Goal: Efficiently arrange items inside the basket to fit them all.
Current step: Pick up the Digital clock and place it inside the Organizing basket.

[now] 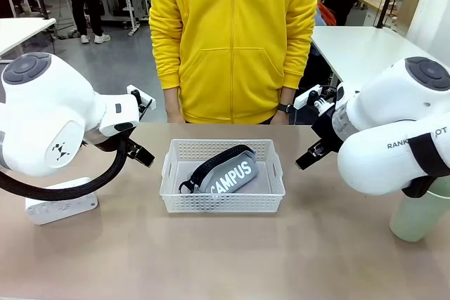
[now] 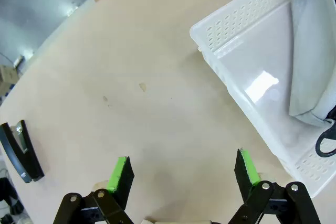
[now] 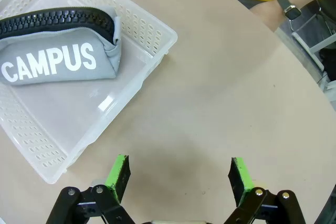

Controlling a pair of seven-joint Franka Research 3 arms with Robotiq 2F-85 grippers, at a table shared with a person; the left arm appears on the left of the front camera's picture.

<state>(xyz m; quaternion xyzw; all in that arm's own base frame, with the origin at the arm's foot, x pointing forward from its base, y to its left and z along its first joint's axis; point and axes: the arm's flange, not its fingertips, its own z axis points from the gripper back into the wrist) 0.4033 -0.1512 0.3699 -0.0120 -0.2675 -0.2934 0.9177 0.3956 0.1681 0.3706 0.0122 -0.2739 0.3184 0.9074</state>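
Firstly, takes in one broad table [image 1: 225,265], tan, smooth and matte, straight along its far edge; finds one person [image 1: 232,40] standing behind it in a soft yellow zip hoodie; counts two bulky arms of glossy white rounded shell, the left arm [image 1: 49,114] and the right arm [image 1: 394,138], one reaching in from each side; places between them, at the table's middle, one basket [image 1: 221,205], a white rectangular plastic tub with a smooth floor and lattice-pierced walls; holds inside it one pouch [image 1: 228,173] of grey fabric printed CAMPUS in white, lying slantwise across the floor, with one chunky black zipper [image 3: 58,18] along its upper edge; leaves one cup [image 1: 422,219], pale green smooth plastic, on the table at the robot's right, partly behind the right arm; leaves one box [image 1: 60,205], flat, white and rectangular, on the table at the robot's left, under the left arm; finds the left gripper [image 2: 184,169] hovering over bare table just beside the basket, its two black fingers spread wide and gripping nothing; finds the right gripper [image 3: 178,174] likewise spread wide and empty at the basket's other side; counts four green pads [image 2: 119,174] in all; picks out one small dark object [image 2: 21,153], flat and black with a bit of metal, lying on the table well apart from the basket; catches one dark watch [image 3: 287,10] on the person's wrist.
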